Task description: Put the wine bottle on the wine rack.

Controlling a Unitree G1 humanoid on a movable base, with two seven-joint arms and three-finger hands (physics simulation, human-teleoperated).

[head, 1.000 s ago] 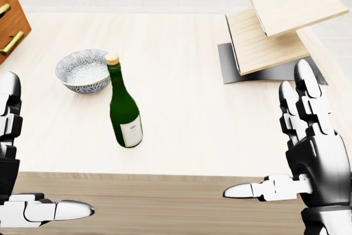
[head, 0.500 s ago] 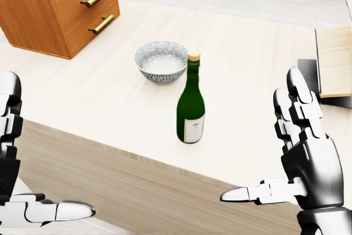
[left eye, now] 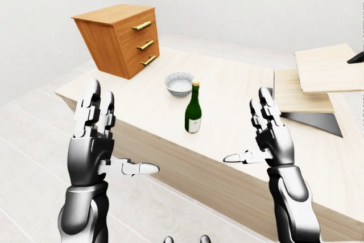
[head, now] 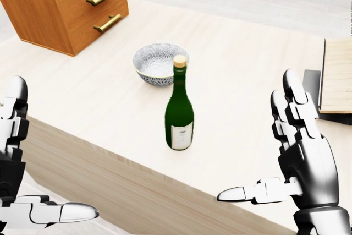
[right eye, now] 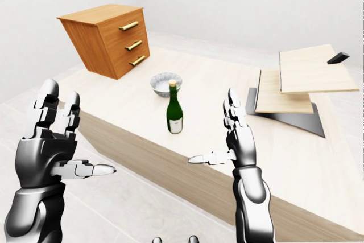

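Note:
A dark green wine bottle (head: 179,111) with a cork top and a white label stands upright on the pale wooden table (head: 247,64). The wine rack (right eye: 296,86), two slanted light wood boards on a dark base, stands at the right of the table. My left hand (left eye: 105,140) is open, raised below and left of the table edge. My right hand (head: 275,152) is open, fingers up, to the right of the bottle and apart from it. Both hands are empty.
A patterned blue-white bowl (head: 157,63) sits just beyond the bottle. An orange wooden drawer chest (left eye: 119,38) with brass handles stands at the table's left end. The table's wooden side edge (head: 110,185) runs diagonally below the bottle. Pale tiled floor lies at the left.
The whole picture has shifted: the camera turned left, so the chest came into view and the rack slid to the right edge. The bottle has not moved on the table. Both hands stay open.

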